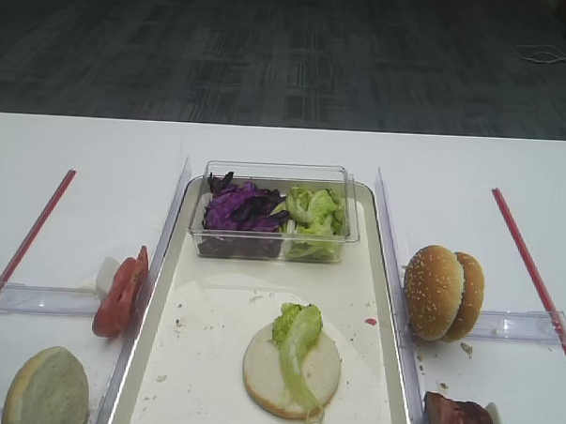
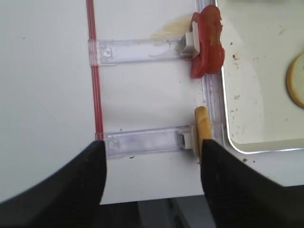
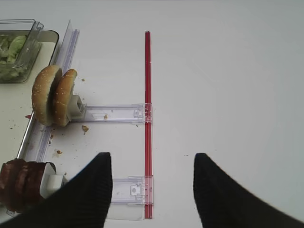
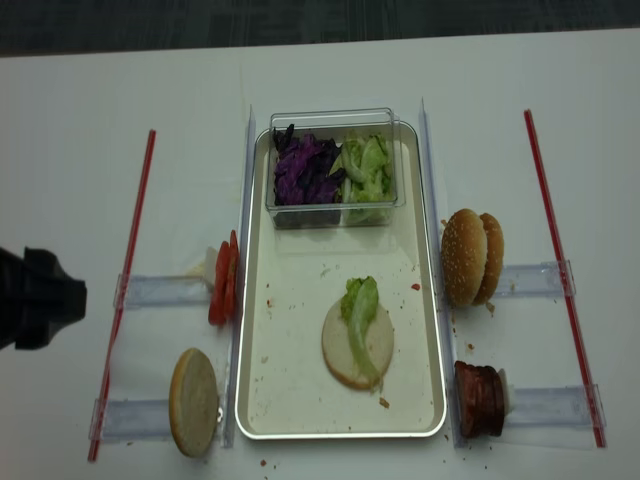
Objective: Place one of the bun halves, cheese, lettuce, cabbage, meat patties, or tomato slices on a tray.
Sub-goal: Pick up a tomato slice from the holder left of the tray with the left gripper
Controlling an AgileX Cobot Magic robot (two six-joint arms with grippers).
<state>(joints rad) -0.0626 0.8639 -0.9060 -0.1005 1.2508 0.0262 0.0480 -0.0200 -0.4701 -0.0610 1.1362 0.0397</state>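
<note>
Nearest the robot: left gripper (image 2: 151,178) with jaws spread wide, nothing between them, hanging over the white table (image 1: 88,157) left of the tray. Right gripper (image 3: 153,187) likewise released and bare, over the table to the right.

Just ahead of the left gripper: 1 pale cream flat-faced bun half (image 4: 194,402) on edge against a clear plastic rack (image 2: 142,141). Risk: the bun sits against the rack, so closing may catch the plastic.

Dark reddish-brown rough meat patties (image 4: 480,398) stand at the near right rack.

On the long silver-rimmed shallow tray (image 1: 156,333): 1 pale bun base (image 1: 292,368) with a crinkly pale green lettuce strip (image 1: 296,344) draped over its edge. Risk: setting a piece down off-centre could drag the leaf off.

Further: thin red tomato slices (image 1: 122,292) packed on edge, likely slippery; 2 may lift together. 2 sesame-seeded golden bun halves (image 1: 442,292) lean together at right.

Farthest: clear plastic tub (image 1: 271,174) holding dark purple shredded cabbage (image 1: 241,208) and more lettuce; loose shreds may scatter.
</note>
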